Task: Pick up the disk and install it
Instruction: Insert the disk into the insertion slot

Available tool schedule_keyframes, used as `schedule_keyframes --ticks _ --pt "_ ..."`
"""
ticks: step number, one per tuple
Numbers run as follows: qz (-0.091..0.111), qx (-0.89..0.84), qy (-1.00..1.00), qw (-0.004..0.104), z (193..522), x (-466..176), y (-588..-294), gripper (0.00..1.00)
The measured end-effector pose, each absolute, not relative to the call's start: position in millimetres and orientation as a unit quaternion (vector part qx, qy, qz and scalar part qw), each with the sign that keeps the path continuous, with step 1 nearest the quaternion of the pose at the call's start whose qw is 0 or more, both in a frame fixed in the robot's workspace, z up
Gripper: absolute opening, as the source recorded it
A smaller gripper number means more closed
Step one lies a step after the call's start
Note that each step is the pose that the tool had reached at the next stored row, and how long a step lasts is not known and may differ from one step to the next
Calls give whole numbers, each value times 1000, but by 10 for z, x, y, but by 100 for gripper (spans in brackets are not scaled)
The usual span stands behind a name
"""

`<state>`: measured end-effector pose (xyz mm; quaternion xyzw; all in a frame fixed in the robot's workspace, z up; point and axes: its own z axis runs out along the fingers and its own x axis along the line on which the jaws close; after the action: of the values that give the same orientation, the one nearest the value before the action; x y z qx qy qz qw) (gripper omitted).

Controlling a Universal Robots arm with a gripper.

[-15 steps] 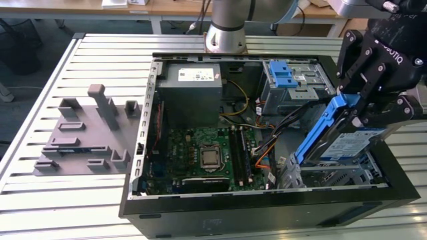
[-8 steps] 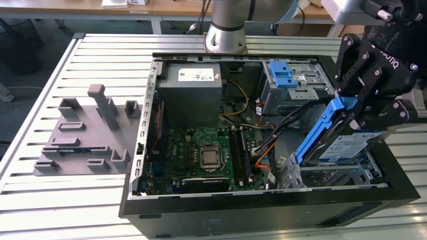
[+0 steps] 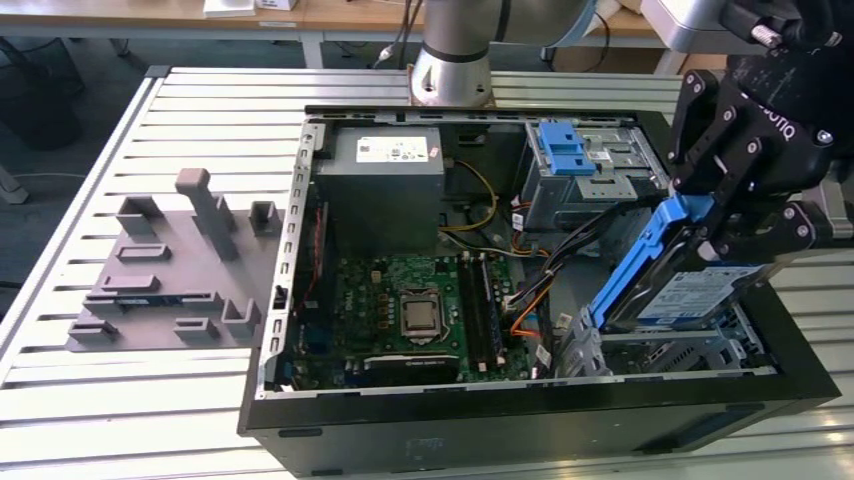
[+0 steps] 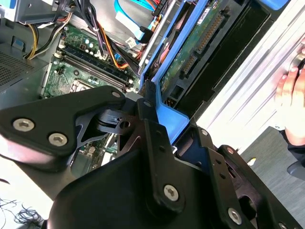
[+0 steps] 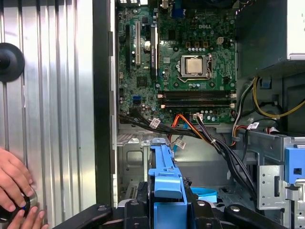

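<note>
Over case (image 3: 507, 415) corner | end effector (image 3: 742, 232) clamps disk (image 3: 687, 295) | tilted, near rim

The exterior view looks steeply down on the open computer case (image 3: 534, 425) from outside its near wall. It stands far enough back to take in the whole case, the slatted table (image 3: 214, 100) under it and the arm's base (image 3: 451, 60) beyond the case's far wall. The first wrist view sits close above the case, facing straight down into it past the disk (image 5: 166, 183). The second wrist view is the nearest, right behind the gripper (image 4: 164, 114), looking slantwise along the disk into the case. All three share the circuit board (image 3: 400, 310) on the case floor.
</note>
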<state>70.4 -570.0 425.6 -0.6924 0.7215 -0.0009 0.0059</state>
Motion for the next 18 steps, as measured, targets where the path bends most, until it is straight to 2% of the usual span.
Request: schedule_keyframes --ticks 18 --pt "-1 -692 722 6 4154 704 -5700 36"
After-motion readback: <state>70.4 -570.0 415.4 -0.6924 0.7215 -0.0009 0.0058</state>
